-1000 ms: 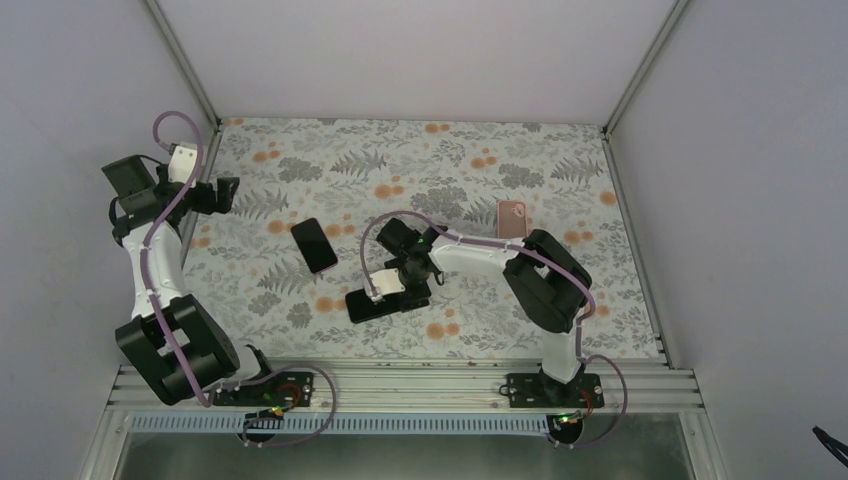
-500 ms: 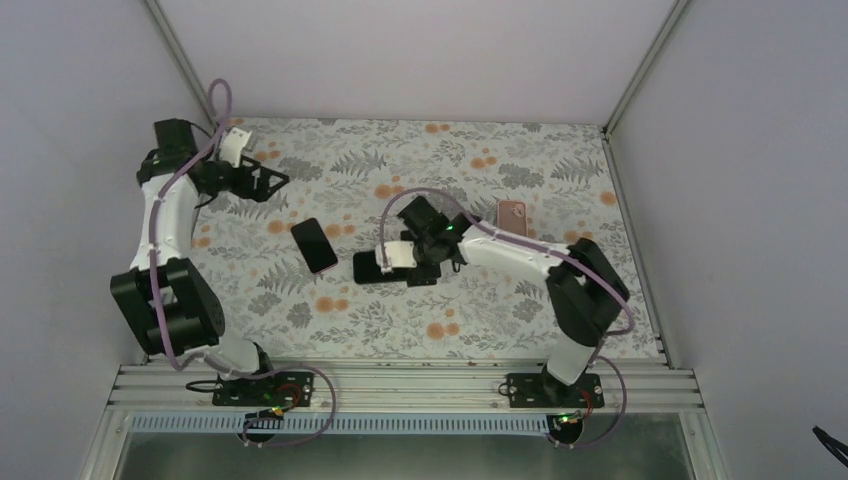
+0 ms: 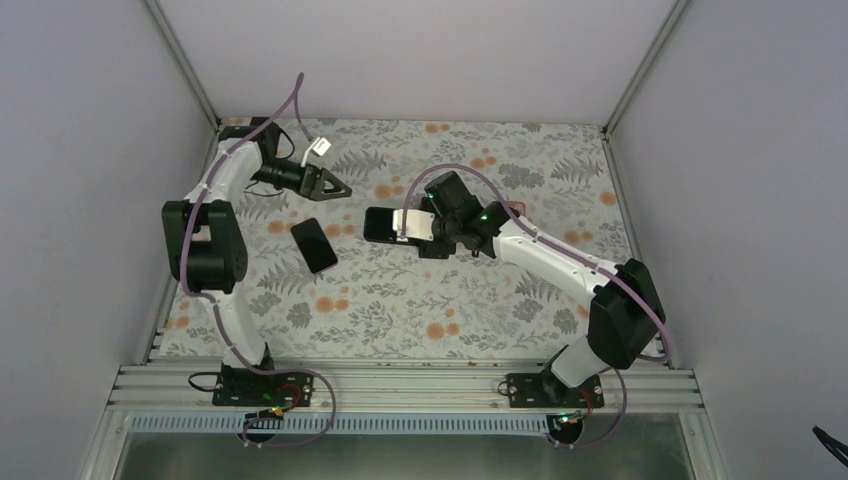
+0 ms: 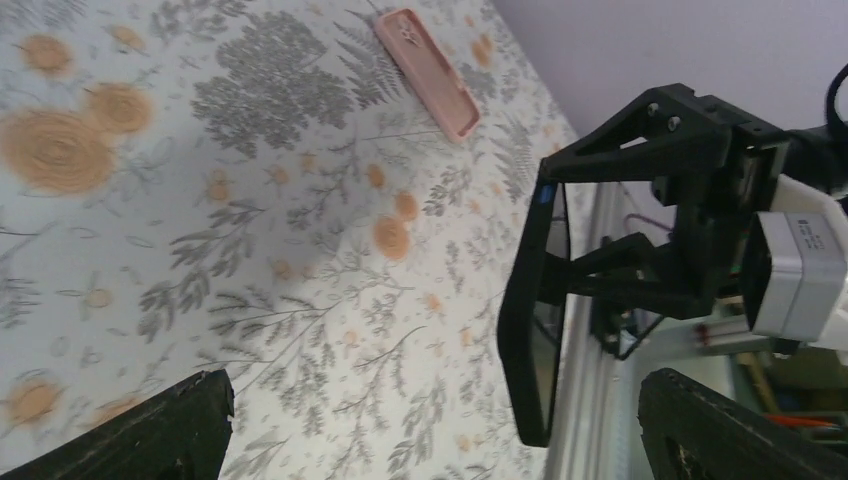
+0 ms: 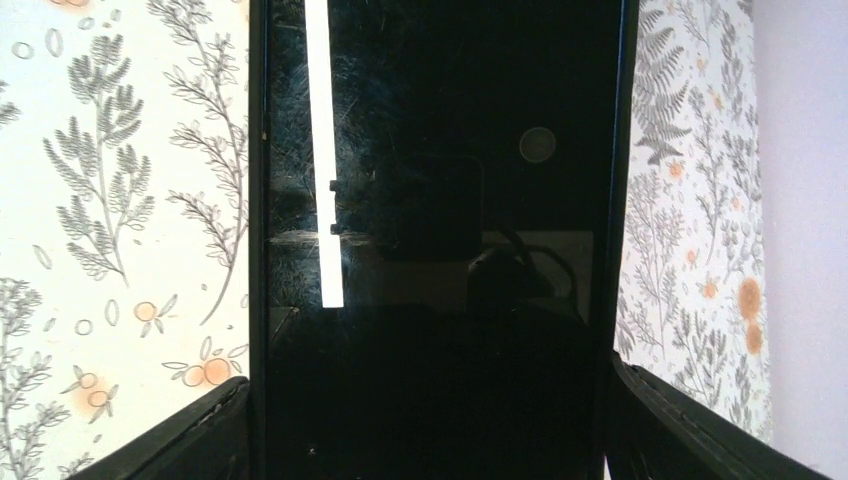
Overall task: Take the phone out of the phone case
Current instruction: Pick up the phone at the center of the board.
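No legible text, brand or number in any view, small marks on the grey motor housing (image 4: pixel 800 275) too blurred to read.

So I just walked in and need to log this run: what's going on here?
The right claw is shut on a black phone and holds it off the floral table. The left claw is open just beside it, touching nothing. A second black phone lies flat on the table, and a pink case lies farther off. Nothing is being pulled apart yet.
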